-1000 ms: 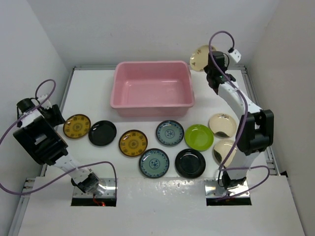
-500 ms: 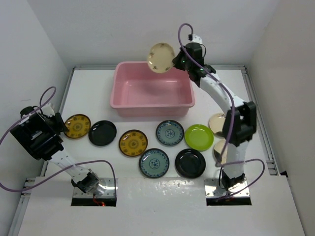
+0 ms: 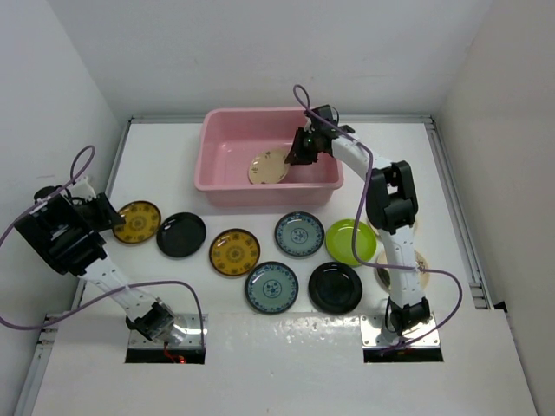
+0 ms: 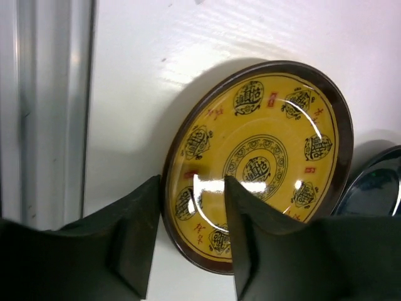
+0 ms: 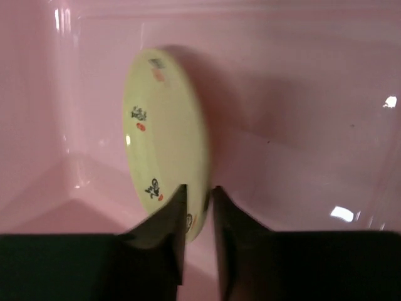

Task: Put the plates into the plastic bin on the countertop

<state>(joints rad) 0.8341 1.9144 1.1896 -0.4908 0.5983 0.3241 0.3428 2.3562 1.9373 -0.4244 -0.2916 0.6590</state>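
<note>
The pink plastic bin [image 3: 227,186] stands at the back of the white countertop [image 3: 165,165]. My right gripper [image 3: 297,154] is down inside the bin and is opening at the rim of a cream plate [image 3: 268,167], which is on edge. In the right wrist view the gripper [image 5: 199,191] is letting go of the cream plate [image 5: 166,125] near the bin's wall [image 5: 301,94]. My left gripper [image 3: 110,212] is open at the left end of the plate row. Its fingers [image 4: 135,238] straddle the near rim of a yellow-brown plate [image 4: 263,157], which lies flat.
In front of the bin lie the yellow-brown plate [image 3: 136,222], a black plate [image 3: 180,234], another yellow-brown one [image 3: 234,252], two blue-grey ones [image 3: 299,234] [image 3: 271,287], a lime green one [image 3: 350,242] and another black one [image 3: 335,287]. A cream plate [image 3: 420,260] shows partly behind the right arm.
My right arm swung the cream plate from the back right corner over the bin and lowered it inside. My left gripper shifted slightly at the leftmost yellow-brown plate.
</note>
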